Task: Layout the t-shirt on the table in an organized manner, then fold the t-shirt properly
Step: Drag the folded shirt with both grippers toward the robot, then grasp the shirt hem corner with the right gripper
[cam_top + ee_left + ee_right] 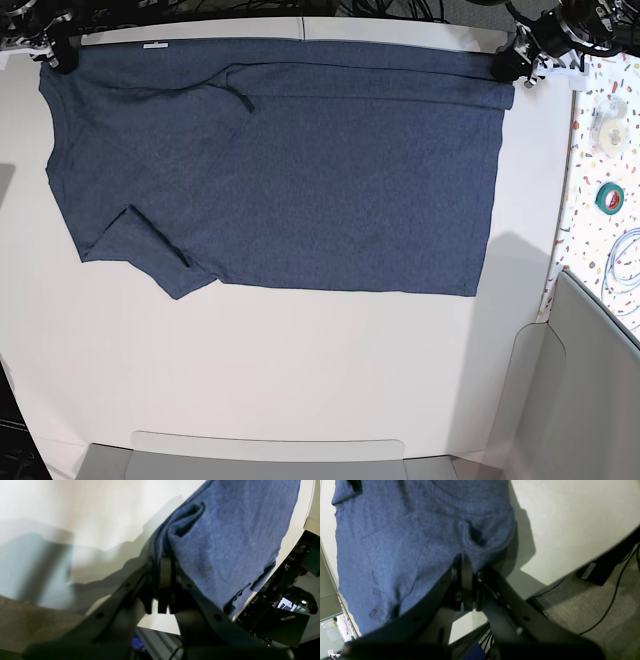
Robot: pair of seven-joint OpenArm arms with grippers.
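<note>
We are in the folding step. The t-shirt (pixel 290 170) lies partly folded on the table (pixel 300 380), plain side up, no lettering showing. Our left tool (pixel 163 562) is pressed together on the cloth's edge, a small bunched fold rising just beyond its tips. Our right tool (pixel 467 570) pinches the opposite corner the same way, the cloth puckering just ahead of it. In the base view both tools sit at the far corners of the shirt, which stretches taut between them. One sleeve (pixel 150 255) lies tucked over the body on the side nearest the tools, near the left tool's end.

We judge the first side fold nearly done. Next we should lower both corners flat, let go, and fold the other sleeve inward.
</note>
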